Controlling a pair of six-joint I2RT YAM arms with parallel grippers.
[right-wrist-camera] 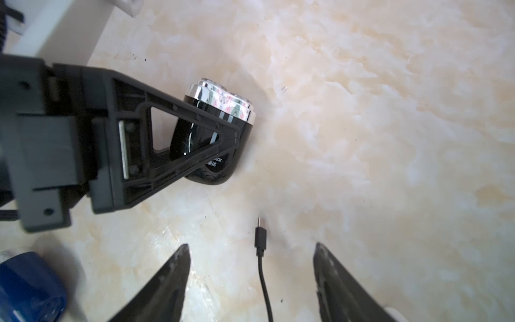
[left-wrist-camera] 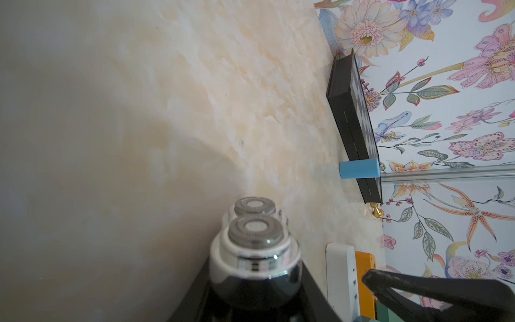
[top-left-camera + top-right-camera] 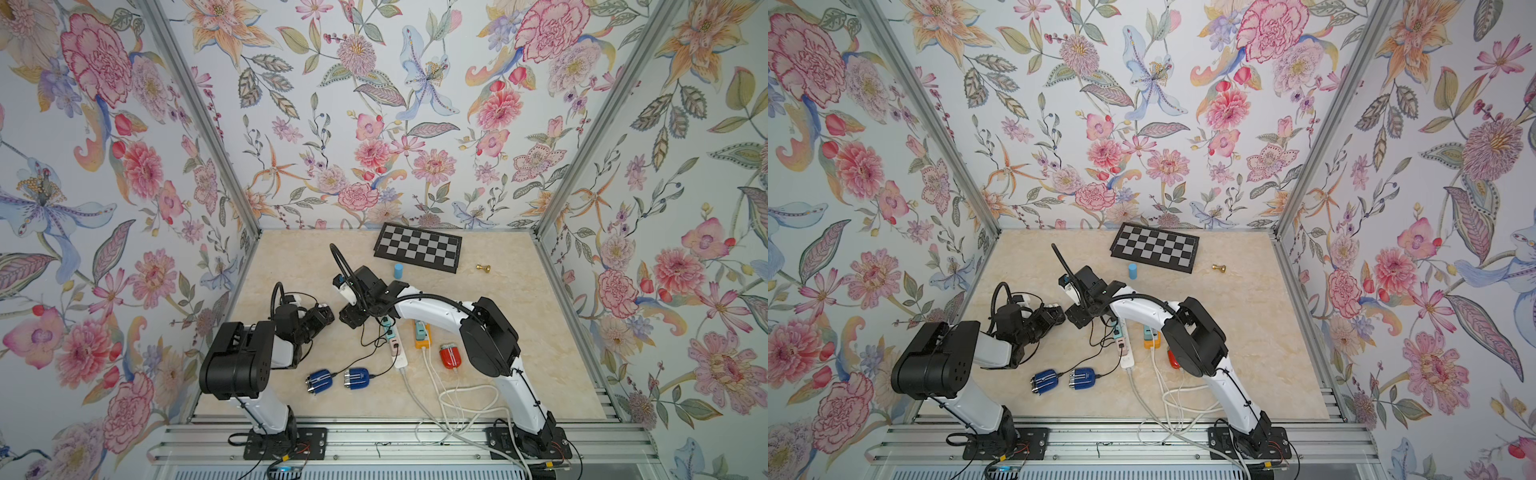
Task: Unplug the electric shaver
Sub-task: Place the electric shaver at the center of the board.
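While flowered wallpaper (image 3: 374,104) walls in the marbled worktop (image 3: 498,299), the left pincer (image 3: 323,315) is clamped on the black shaver (image 1: 223,111) near its middle — a loose cable plug (image 1: 261,237) lies between the right pincer's (image 1: 252,246) parted fingers (image 1: 172,278).

Bright, even light; chrome glare on the shaver (image 1: 223,101); foregrounds blurred.

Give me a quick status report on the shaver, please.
Left gripper shut on shaver. Right gripper open over plug. Plug out, loose on table. Nothing blocking.
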